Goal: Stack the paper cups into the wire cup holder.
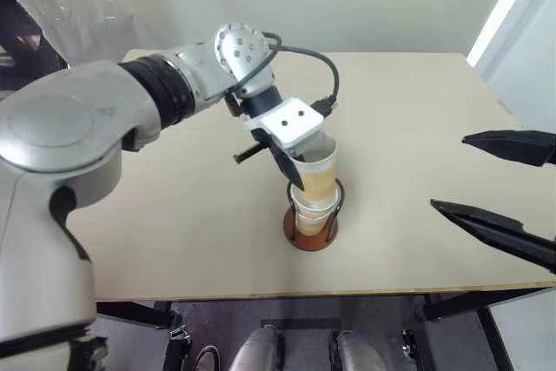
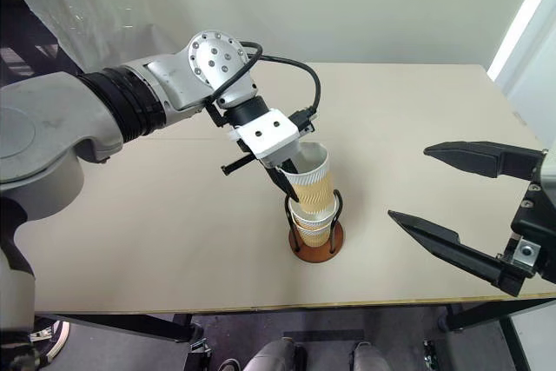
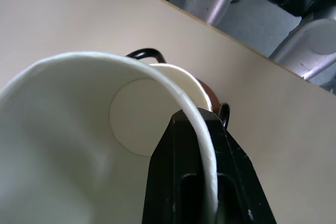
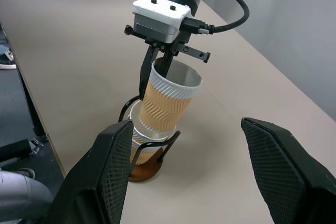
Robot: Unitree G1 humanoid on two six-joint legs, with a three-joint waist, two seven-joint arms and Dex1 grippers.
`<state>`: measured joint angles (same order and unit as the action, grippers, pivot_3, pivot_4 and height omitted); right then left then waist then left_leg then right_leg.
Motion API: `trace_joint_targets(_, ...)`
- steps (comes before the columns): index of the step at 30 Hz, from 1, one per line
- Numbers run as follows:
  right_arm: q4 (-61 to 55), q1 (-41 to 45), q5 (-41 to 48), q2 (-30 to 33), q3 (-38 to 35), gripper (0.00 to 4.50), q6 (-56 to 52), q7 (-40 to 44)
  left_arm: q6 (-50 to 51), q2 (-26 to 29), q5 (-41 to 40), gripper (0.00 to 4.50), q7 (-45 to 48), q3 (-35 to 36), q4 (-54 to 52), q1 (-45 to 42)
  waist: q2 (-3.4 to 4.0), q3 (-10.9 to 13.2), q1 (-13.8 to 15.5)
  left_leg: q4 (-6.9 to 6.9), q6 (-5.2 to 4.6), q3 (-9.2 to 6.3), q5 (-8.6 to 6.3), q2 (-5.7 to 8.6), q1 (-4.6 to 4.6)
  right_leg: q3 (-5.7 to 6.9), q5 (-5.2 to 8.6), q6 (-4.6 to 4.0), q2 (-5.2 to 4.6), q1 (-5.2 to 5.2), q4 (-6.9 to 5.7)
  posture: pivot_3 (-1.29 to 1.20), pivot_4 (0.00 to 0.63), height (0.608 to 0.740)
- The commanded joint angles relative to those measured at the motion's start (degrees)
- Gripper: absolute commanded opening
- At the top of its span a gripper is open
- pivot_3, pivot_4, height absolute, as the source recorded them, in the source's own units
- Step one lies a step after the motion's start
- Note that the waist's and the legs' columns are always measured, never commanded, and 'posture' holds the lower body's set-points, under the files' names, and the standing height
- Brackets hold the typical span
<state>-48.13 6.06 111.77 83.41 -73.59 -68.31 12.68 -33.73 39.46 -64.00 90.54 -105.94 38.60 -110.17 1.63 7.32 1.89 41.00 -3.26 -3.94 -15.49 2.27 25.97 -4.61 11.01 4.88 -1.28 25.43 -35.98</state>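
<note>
My left gripper (image 1: 293,171) is shut on the white rim of a pale orange paper cup (image 1: 318,173), one finger inside the cup and one outside. The cup hangs tilted, and its bottom is inside the mouth of a lower cup (image 1: 310,215) seated in the wire cup holder (image 1: 310,237). I cannot tell whether one or two cups sit there. The holder's dark wire loops (image 4: 131,109) rise around them from a reddish-brown disc base. My right gripper (image 2: 410,183) stands open to the right, apart from the cups, with nothing between its fingers.
The holder stands near the front edge of a pale table (image 1: 174,215). A black cable (image 1: 308,54) loops over my left wrist. A wall stands beyond the table's far edge.
</note>
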Motion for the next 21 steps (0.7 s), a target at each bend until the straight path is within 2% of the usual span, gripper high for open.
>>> trace_joint_targets(1, 0.2, 0.4, 0.4, 0.6, -1.9, 3.36, 1.0, -0.9, 0.4, 0.7, -1.3, 0.99, 2.0, 1.6, -0.7, -1.5, -0.01, 0.0, 0.0, 0.0, 0.0, 0.02, 0.0, 0.03, -0.01, 0.03, 0.0, 0.0, 0.04, 0.01, 0.01, 0.0, 0.15, 0.74)
trace_joint_targets(8, 0.2, 0.4, -0.2, 0.4, -1.5, 3.36, 1.0, -0.6, -1.1, 0.2, -0.4, 3.39, 2.0, 1.9, 0.6, -1.2, 0.0, 0.0, 0.0, -0.01, 0.0, -0.04, -0.01, 0.0, 0.0, 0.03, 0.01, -0.02, 0.02, 0.0, 0.0, 0.0, 0.15, 0.74)
trace_joint_targets(13, 0.2, 0.3, -1.5, -0.2, -1.5, 3.36, 0.7, 0.4, 3.8, -1.9, -2.2, 3.39, 2.0, 11.3, 5.2, 0.9, -0.02, 0.0, 0.1, 0.0, 0.0, -0.04, -0.01, 0.01, 0.03, 0.06, 0.01, -0.02, 0.02, 0.01, 0.0, 0.0, 0.15, 0.74)
trace_joint_targets(17, -0.1, 0.0, -4.4, -1.6, 0.1, 3.36, 1.3, 2.3, 13.1, -3.8, -4.1, 3.39, 2.0, 28.3, 12.2, 4.9, 0.0, 0.0, 0.2, 0.0, -0.01, 0.0, 0.0, 0.03, 0.0, 0.08, 0.01, -0.02, 0.01, -0.02, 0.01, 0.0, 0.15, 0.74)
trace_joint_targets(21, -0.6, -2.2, -12.2, -4.4, 2.0, 3.36, 0.3, 5.6, 19.0, -3.5, 0.6, 3.39, 2.0, 41.3, 17.0, 10.0, 0.08, -0.1, -0.2, -0.03, 0.06, 0.09, 0.04, 0.0, -0.05, 0.02, 0.03, -0.03, 0.06, 0.03, -0.01, 0.0, 0.15, 0.74)
